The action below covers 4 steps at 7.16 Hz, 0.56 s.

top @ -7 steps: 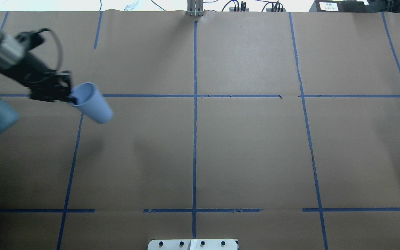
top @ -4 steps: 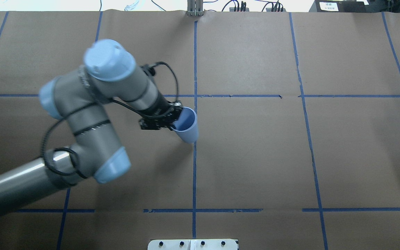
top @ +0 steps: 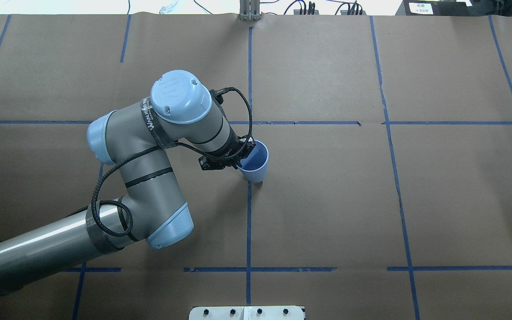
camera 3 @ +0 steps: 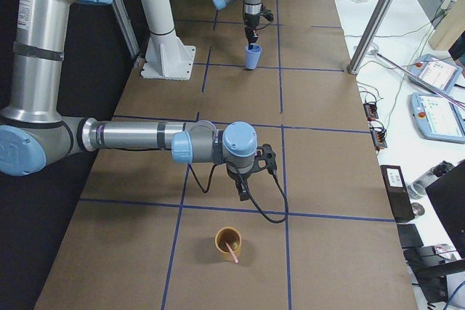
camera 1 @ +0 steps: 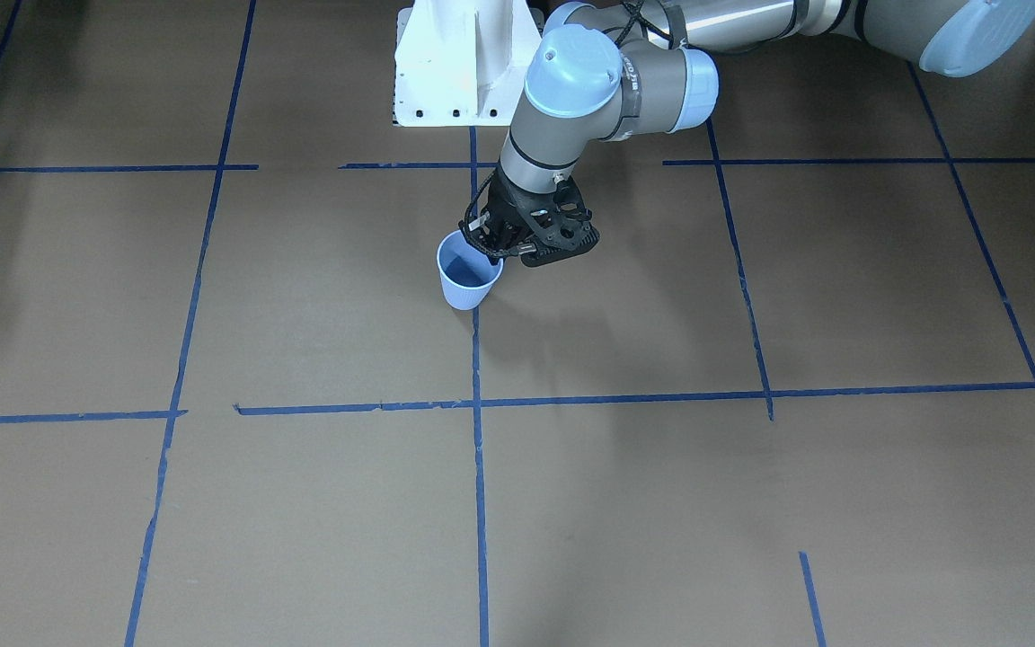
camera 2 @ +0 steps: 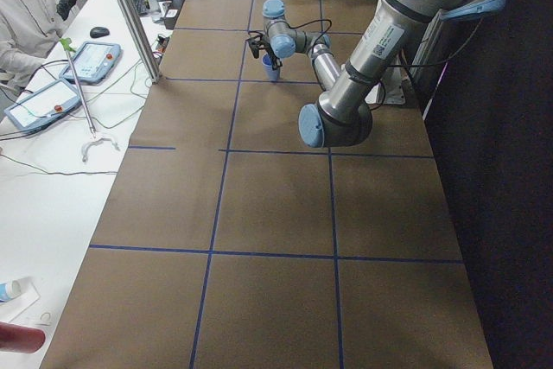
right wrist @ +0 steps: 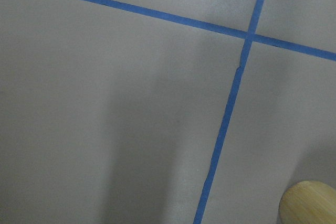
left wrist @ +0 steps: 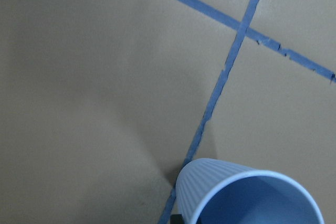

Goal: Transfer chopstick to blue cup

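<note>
Brown-papered worktop (top: 327,200) gridded with blue tape lines (top: 249,222): blue cup (top: 256,168) gripped at mid-table, chopstick (camera 3: 233,254) well apart from it, toward the robot's right end.

Left jaws clamped on the blue cup's rim, one finger inside and one outside, on the side nearest the left arm (top: 149,178). Cup roughly upright, mouth up, over the centre tape line near a crossing; base at or just above the paper, impossible to tell which. Chopstick leaning in a tan cup (camera 3: 222,245), one pink end showing past the rim. Right jaws pointing down over the paper near that tan cup, not touching it, at the end of the right arm (camera 3: 138,136); wide apart.
</note>
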### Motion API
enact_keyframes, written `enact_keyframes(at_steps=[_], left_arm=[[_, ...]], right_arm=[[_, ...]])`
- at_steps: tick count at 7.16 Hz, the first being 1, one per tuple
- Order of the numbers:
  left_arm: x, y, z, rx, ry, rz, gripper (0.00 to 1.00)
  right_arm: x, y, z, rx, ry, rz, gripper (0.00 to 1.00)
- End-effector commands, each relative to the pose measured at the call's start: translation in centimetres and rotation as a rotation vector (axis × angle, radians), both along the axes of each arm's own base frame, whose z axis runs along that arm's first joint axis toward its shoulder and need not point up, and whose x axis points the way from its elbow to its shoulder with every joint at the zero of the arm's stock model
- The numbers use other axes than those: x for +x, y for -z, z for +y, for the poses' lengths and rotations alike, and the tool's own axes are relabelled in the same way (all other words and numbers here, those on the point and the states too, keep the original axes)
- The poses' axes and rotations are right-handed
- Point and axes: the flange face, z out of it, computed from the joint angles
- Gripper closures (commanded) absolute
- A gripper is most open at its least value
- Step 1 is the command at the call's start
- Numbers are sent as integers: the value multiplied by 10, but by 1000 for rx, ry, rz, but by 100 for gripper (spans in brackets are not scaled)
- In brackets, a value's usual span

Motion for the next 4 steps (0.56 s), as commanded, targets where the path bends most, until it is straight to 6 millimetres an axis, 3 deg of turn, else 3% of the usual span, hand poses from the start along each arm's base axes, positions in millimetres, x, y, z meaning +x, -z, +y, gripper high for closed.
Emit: enact_keyframes(at_steps=[1, 2, 3, 4], left_arm=[[6, -3, 3, 35, 27, -48, 98], [11, -6, 8, 33, 18, -52, 91], [12, -3, 11, 36, 14, -48, 72], [12, -3, 11, 36, 13, -48, 6]], right_arm=[[0, 0, 0, -1, 0, 0, 1], [0, -1, 1, -2, 0, 0, 1], [0, -1, 1, -2, 0, 0, 1], [0, -1, 1, -4, -1, 0, 1]])
